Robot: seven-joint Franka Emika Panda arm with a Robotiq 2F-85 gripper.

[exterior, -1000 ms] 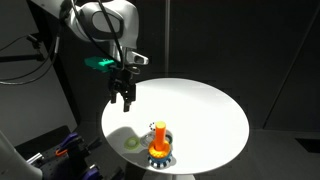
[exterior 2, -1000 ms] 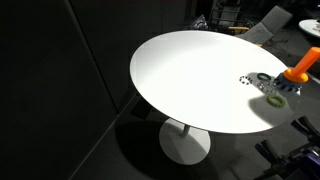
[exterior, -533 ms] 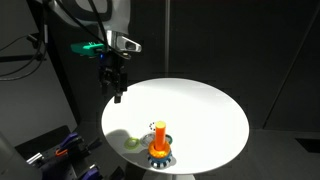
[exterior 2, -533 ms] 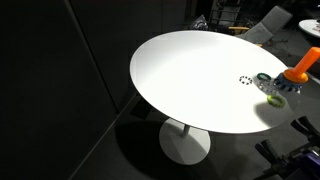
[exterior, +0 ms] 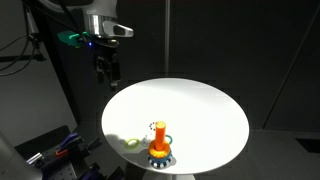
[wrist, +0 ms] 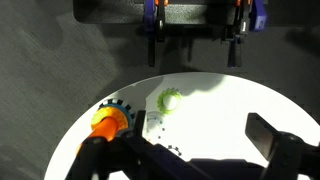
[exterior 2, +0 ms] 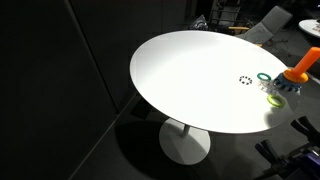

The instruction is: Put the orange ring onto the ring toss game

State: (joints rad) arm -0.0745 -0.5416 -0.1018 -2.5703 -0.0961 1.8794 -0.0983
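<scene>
Gripper [exterior: 108, 74] hangs high over the edge of the white table [exterior: 200, 105], fingers [wrist: 285, 146] apart, holding nothing. The ring toss game [exterior: 160, 140] stands far below it, near the other edge, peg upright. The orange ring [exterior: 160, 151] seems to sit round that peg.

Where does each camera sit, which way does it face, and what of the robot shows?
Exterior view: looking down on the table, facing the arm; the gripper hangs upper left.
Exterior view: higher, looking down across the table; no robot shows.
Wrist view: looks down past the open gripper.
Shared: all three show the ring toss game and yellow-green ring.
</scene>
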